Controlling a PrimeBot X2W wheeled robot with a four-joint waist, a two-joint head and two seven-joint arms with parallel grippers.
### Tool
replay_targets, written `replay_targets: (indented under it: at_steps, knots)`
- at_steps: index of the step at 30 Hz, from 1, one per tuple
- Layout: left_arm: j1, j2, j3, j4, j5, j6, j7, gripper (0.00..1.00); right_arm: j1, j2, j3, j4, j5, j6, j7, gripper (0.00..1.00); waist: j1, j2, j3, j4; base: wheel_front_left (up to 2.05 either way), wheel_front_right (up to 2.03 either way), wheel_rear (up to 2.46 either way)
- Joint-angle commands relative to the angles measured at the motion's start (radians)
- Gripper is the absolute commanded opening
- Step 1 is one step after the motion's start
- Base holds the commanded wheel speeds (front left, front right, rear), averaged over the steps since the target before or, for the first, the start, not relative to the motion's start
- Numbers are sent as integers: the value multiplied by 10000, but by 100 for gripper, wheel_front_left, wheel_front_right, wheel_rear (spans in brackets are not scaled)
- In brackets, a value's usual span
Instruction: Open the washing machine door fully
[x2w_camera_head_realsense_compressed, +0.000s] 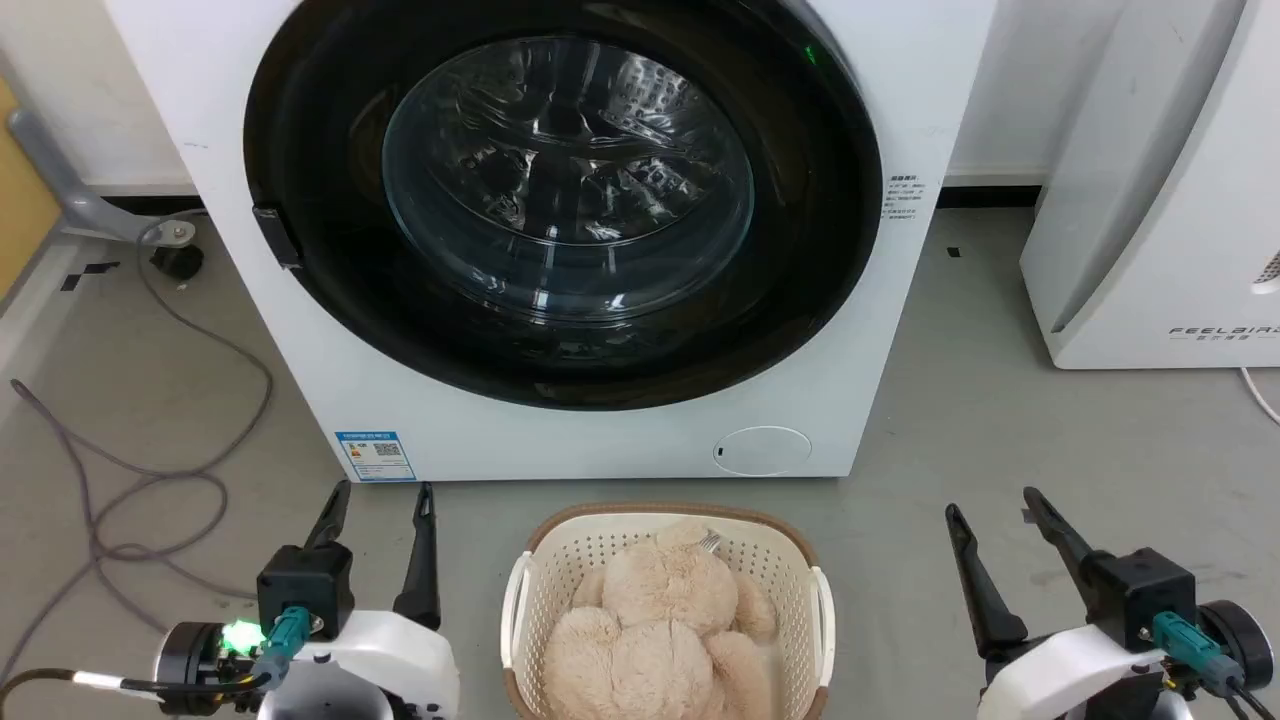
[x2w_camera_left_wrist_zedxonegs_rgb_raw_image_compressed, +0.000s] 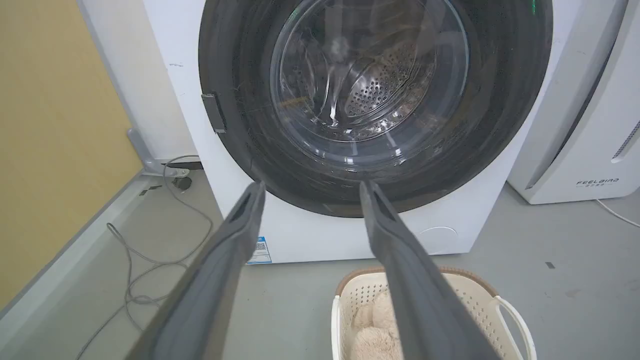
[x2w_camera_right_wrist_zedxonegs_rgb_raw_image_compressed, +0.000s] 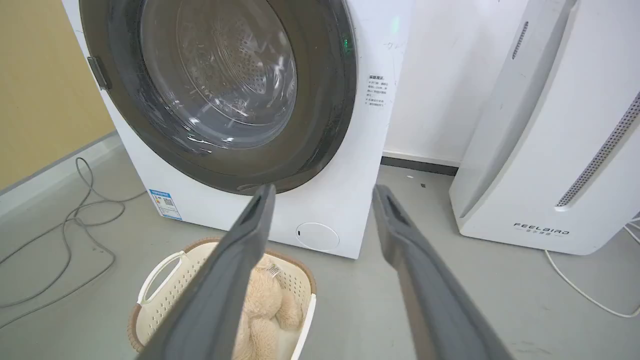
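The white washing machine (x2w_camera_head_realsense_compressed: 330, 360) stands ahead on the floor. Its round glossy black washing machine door (x2w_camera_head_realsense_compressed: 800, 270) lies flat against the front, with a clear glass bowl in the middle and a small dark latch tab (x2w_camera_head_realsense_compressed: 276, 236) on its left edge. The steel drum shows through the glass (x2w_camera_left_wrist_zedxonegs_rgb_raw_image_compressed: 370, 85). My left gripper (x2w_camera_head_realsense_compressed: 385, 500) is low at the left, open and empty, well short of the machine. My right gripper (x2w_camera_head_realsense_compressed: 992, 505) is low at the right, also open and empty. The door (x2w_camera_right_wrist_zedxonegs_rgb_raw_image_compressed: 325, 110) also appears in the right wrist view.
A cream basket (x2w_camera_head_realsense_compressed: 525, 590) with a beige plush toy (x2w_camera_head_realsense_compressed: 660, 620) sits on the floor between my arms, just before the machine. A white FEELBIRD appliance (x2w_camera_head_realsense_compressed: 1150, 200) stands at the right. Grey cables (x2w_camera_head_realsense_compressed: 150, 470) loop over the floor at the left, near a yellow wall (x2w_camera_left_wrist_zedxonegs_rgb_raw_image_compressed: 50, 125).
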Motion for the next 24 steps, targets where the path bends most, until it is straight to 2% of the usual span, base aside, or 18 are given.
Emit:
replay_targets:
  at_steps: [1,5,6,7,14,24]
  knots:
    - [-33,2,-47,58,-101,-25,-106,100,-6,1,-4,63,100,0,-91,100,0,0,0,-4,0,0,0]
    - [-72,2,-122,152,-173,-36,-194,100,-17,1,-17,139,181,1,-172,100,0,0,-2,-12,0,0,0]
    - [-82,2,-141,176,-192,-39,-217,100,-20,2,-19,160,206,1,-192,17,0,0,-2,-14,0,0,0]
    - [-93,2,-160,200,-210,-42,-239,100,-24,2,-21,181,233,1,-212,0,0,0,-2,-16,0,0,0]
    - [-166,3,-298,361,-345,-55,-389,100,-62,3,-57,328,533,1,-363,0,0,0,-7,-24,0,0,0]
    - [-256,3,-466,511,-504,-74,-578,100,-124,4,-11,384,1851,1,-579,0,0,0,-7,-20,0,0,0]
